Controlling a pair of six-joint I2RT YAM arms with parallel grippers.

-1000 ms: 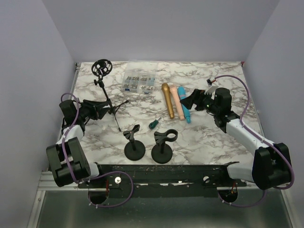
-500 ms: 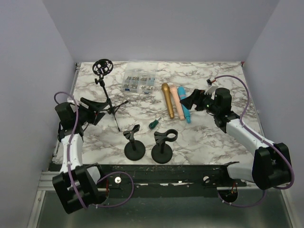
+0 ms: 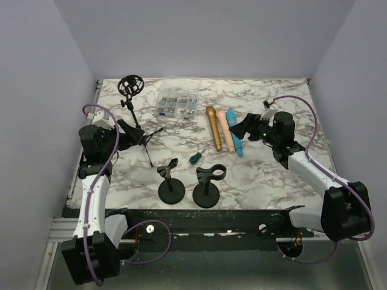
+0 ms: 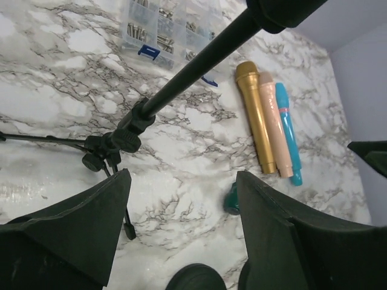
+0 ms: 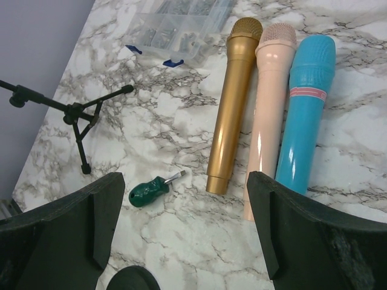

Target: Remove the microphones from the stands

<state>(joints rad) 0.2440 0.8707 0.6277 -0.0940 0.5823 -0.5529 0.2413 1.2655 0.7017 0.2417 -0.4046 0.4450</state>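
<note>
Left jaws: still well open but closing, holding nothing; the left gripper (image 4: pixel 182 181) has let go and drawn back off the tripod stand (image 4: pixel 181 78).
Right jaws: spread wide, empty; the right gripper (image 5: pixel 184 181) hasn't budged.
Microphones: gold microphone (image 5: pixel 233 103), pink microphone (image 5: pixel 269 109) and blue microphone (image 5: pixel 305 109) lie flat, side by side, just beyond the right jaws and well right of the left.
Stands: tripod cradle and both desk stands (image 3: pixel 171 181) bare.
Reading: removal looks done.
</note>
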